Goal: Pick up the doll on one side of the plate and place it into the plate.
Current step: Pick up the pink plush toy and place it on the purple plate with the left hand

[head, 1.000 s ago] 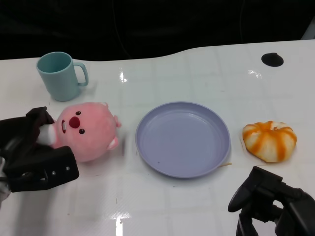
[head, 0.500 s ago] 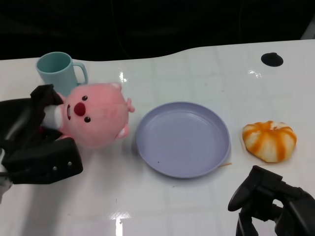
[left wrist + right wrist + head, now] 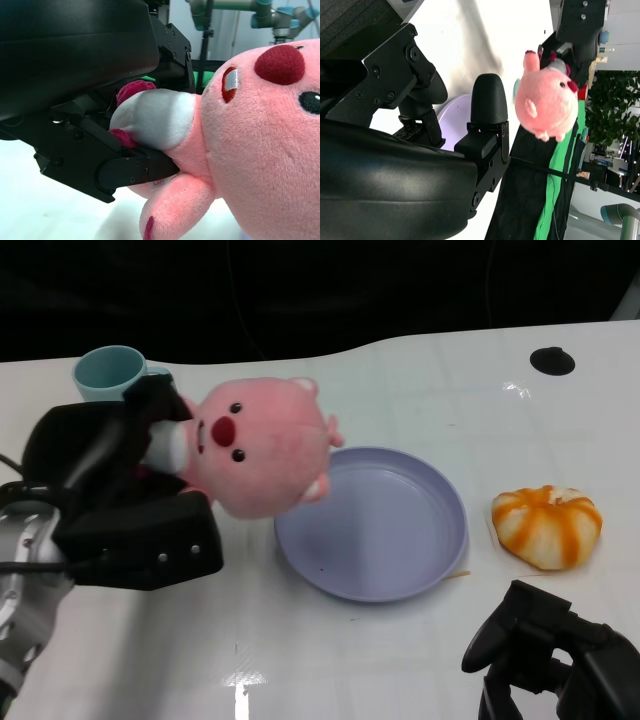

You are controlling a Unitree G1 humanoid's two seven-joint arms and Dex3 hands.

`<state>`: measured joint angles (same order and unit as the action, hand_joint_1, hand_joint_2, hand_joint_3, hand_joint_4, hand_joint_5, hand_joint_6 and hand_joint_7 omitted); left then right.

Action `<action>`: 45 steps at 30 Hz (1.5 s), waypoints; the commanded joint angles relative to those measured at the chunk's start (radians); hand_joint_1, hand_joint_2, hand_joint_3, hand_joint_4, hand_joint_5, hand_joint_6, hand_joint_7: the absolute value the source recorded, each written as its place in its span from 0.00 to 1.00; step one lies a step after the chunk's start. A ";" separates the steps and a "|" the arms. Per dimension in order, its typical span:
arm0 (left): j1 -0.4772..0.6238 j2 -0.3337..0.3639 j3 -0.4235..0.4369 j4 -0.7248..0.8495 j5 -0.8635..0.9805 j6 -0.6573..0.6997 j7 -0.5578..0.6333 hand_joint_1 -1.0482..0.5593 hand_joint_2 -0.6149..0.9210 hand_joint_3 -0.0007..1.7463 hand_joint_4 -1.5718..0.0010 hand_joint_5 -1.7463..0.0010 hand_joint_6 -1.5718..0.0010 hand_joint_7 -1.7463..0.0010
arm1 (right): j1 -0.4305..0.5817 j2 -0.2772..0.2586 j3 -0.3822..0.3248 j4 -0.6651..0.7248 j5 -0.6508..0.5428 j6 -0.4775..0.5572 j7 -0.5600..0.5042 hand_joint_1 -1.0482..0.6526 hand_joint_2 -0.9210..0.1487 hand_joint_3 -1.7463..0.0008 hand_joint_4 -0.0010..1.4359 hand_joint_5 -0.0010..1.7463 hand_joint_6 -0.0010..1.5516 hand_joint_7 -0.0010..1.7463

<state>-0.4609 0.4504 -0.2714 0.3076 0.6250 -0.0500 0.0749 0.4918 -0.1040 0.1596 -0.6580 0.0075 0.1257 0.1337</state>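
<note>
The pink doll (image 3: 262, 448) was gripped by the left hand (image 3: 120, 502) and held up off the white table (image 3: 400, 660), with its body overlapping the left rim of the purple plate (image 3: 385, 530) in the head view. The doll's face was turned toward the camera and tilted. In the left wrist view the doll's grey-white belly was seen clamped between the black fingers (image 3: 135, 167), with the pink head filling the rest of that frame.

The plate was seen with nothing in it, in the middle of the table. A teal mug (image 3: 108, 368) was partly hidden behind the left hand, at the far left. An orange-and-white striped bun-shaped toy (image 3: 547, 526) was lying to the right of the plate, apart from it. A small black disc (image 3: 553, 361) was noted at the far right of the table.

The right hand (image 3: 545, 660) was kept still at the near right edge, nothing held, fingers curled in.
</note>
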 commanded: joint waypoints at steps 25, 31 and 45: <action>-0.202 -0.254 -0.155 0.226 0.047 0.059 -0.051 0.51 0.80 0.44 0.42 0.00 0.58 0.00 | 0.019 -0.003 0.008 -0.021 0.002 -0.014 0.000 0.68 0.45 0.21 0.50 1.00 0.38 0.89; -0.218 -0.278 -0.157 0.284 0.026 0.056 -0.070 0.56 0.75 0.51 0.45 0.00 0.58 0.00 | 0.022 -0.001 0.012 -0.028 0.002 -0.007 -0.004 0.68 0.45 0.21 0.51 1.00 0.38 0.89; -0.183 -0.210 -0.188 0.135 0.020 0.079 -0.252 0.24 1.00 0.21 0.69 0.88 0.74 1.00 | 0.020 -0.007 0.006 -0.020 0.002 -0.027 0.001 0.66 0.47 0.21 0.51 1.00 0.38 0.89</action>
<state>-0.6476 0.2164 -0.4532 0.4697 0.6342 0.0274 -0.1518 0.5101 -0.1055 0.1721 -0.6776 0.0058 0.1160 0.1354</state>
